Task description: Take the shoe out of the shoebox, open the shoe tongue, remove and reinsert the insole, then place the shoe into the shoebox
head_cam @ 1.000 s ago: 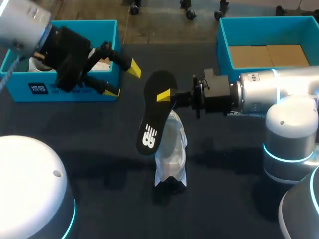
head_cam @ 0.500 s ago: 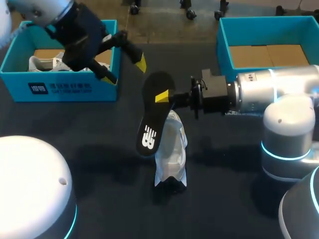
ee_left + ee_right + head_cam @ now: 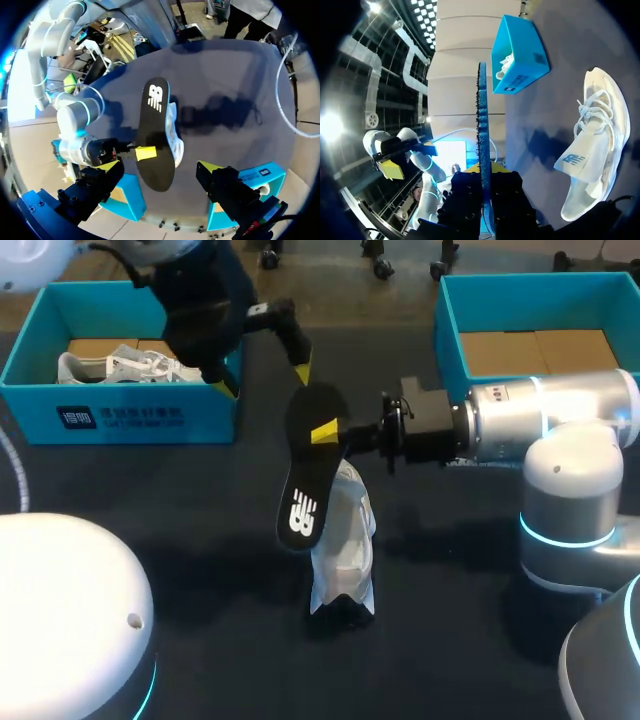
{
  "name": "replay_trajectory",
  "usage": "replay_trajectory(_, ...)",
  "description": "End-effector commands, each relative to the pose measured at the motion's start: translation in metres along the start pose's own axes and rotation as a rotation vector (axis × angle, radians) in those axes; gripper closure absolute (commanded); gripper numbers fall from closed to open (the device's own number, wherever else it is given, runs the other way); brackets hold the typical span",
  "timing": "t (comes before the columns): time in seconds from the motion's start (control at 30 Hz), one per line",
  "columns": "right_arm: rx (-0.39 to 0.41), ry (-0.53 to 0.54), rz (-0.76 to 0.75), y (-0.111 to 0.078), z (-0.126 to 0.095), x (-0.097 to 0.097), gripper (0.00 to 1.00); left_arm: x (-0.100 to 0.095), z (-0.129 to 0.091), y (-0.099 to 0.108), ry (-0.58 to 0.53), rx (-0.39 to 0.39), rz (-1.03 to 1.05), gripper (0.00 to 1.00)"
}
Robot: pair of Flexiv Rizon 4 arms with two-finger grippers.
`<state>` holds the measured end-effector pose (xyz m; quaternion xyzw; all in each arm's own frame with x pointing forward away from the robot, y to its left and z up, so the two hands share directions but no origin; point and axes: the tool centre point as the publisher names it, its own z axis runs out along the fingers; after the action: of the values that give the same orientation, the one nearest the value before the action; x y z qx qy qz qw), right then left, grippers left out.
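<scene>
— Over the middle of the table [image 3: 180, 530], what is held, and by which arm?

— The insole [image 3: 305, 485] is pinched by the right gripper [image 3: 335, 432], whose fingers are closed narrow on it toward its far end. In the right wrist view it is seen edge-on, standing up out of the fingers.

— And where is the shoe [image 3: 345, 550] found?

— It is laid on the table beneath the insole's near half, apart from it and outside the right-hand shoebox [image 3: 540, 290]. Its long axis runs from far to near, roughly as the insole's does, though the insole is slanted a little toward the left side.

— How is the left gripper [image 3: 268, 375] placed?

— It is hung just beyond the insole's far end, with its fingers spread wide and nothing gripped. In the left wrist view, that end is seen ahead of the open fingers, untouched.

— On which relation is reinsertion judged to turn?

— On the insole's free near end against the shoe's opening below it. The right arm is nearer, the insole being already in its grip. The insole would need to be tipped down and lined up along the shoe. The shoe appears upright on its sole, but a steadying hold by the left arm is probably called for.
</scene>
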<state>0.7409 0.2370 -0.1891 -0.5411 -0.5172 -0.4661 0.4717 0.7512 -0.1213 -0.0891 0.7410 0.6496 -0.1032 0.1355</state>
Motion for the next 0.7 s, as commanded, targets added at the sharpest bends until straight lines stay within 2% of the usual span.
replay_trajectory(0.03, -0.002, -0.004, 0.002, 0.001, 0.0, 0.0, 1.0, -0.009, 0.004, 0.006, 0.142, 0.007, -0.01, 0.0)
replay_trajectory(0.4, 0.003, 0.001, -0.001, 0.002, -0.002, -0.001, 1.0, -0.023, 0.014, 0.015, 0.183, 0.019, -0.043, 0.0)
replay_trajectory(0.7, -0.014, 0.011, 0.001, 0.002, -0.003, -0.003, 1.0, -0.029, 0.017, 0.014, 0.209, 0.014, -0.027, 0.0)
